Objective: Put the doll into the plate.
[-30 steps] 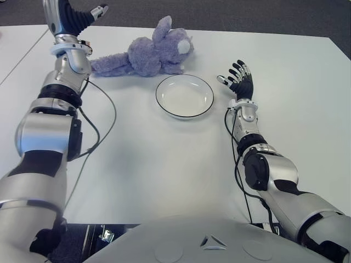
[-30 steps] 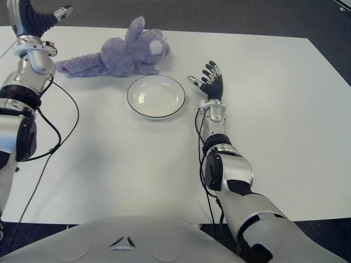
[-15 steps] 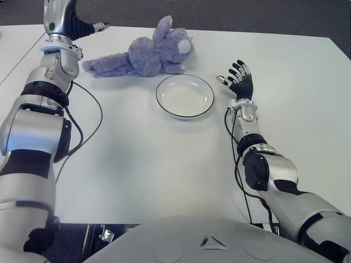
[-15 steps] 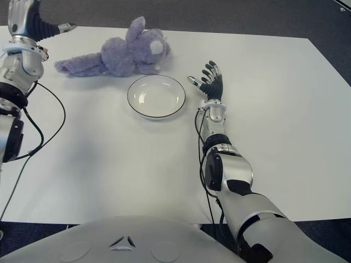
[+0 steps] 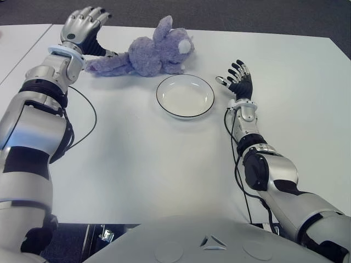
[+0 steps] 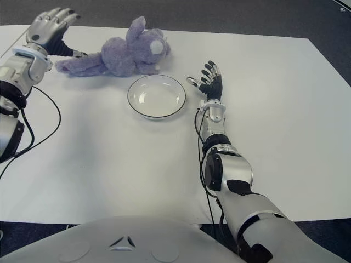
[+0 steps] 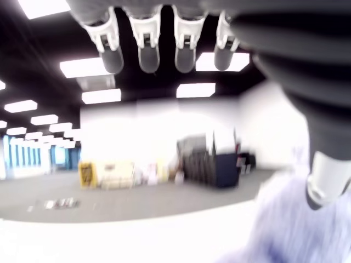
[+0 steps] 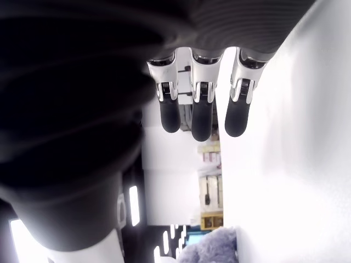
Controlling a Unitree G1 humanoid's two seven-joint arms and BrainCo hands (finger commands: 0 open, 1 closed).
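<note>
The fluffy purple plush doll lay lengthwise across the table, legs toward the left hand, whose fingers were spread wide, empty, nearest.

No readable text, label or number anywhere (none legible).

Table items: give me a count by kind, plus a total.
Doll: 1, purple, lying beyond the plate
Plate: 1, white, nothing in it
Total: 2
</note>
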